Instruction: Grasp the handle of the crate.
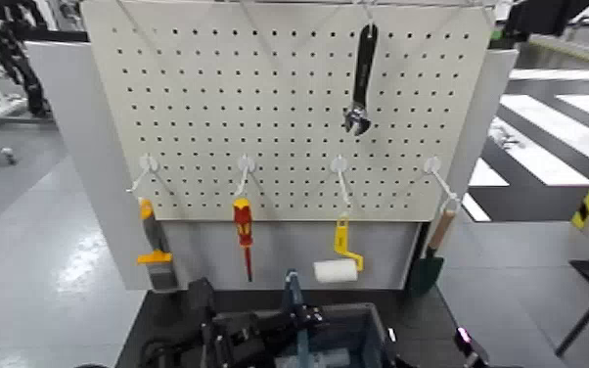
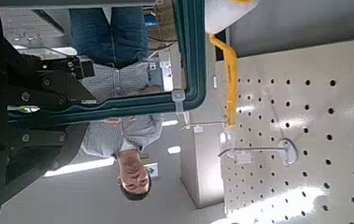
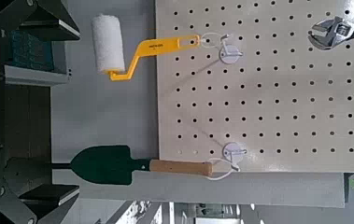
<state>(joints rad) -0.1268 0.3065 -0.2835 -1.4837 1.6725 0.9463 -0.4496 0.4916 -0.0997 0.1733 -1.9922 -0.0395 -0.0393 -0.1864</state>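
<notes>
The left gripper [image 1: 303, 317] is down at the crate [image 1: 373, 321], right at the handle [image 1: 293, 284], the bar that stands up from it. From where I'm standing the grasp looks made: the fingers are drawn together on the bar, and in the left wrist view the bar runs straight in between them. How firm that hold is, I can't tell.

The crate sits on the dark counter [image 1: 435, 311], in front of the pegboard [image 1: 289, 88], with its handle upright. I'd call the asked-for job all but finished, since it only wants the handle grasped; what remains is to keep that hold snug. If the bar sits badly between the fingers, it could turn or slip once any weight comes on it.

The right gripper [image 3: 57, 110] waits off to the robot's right, near the counter's edge, its fingers wide apart with nothing in them. The screwdriver [image 1: 244, 233], the paint roller [image 1: 338, 270] and the trowel [image 1: 428, 269] hang from the pegboard, no part of this job. A person [image 2: 128, 140] in a checked shirt stands nearby.
</notes>
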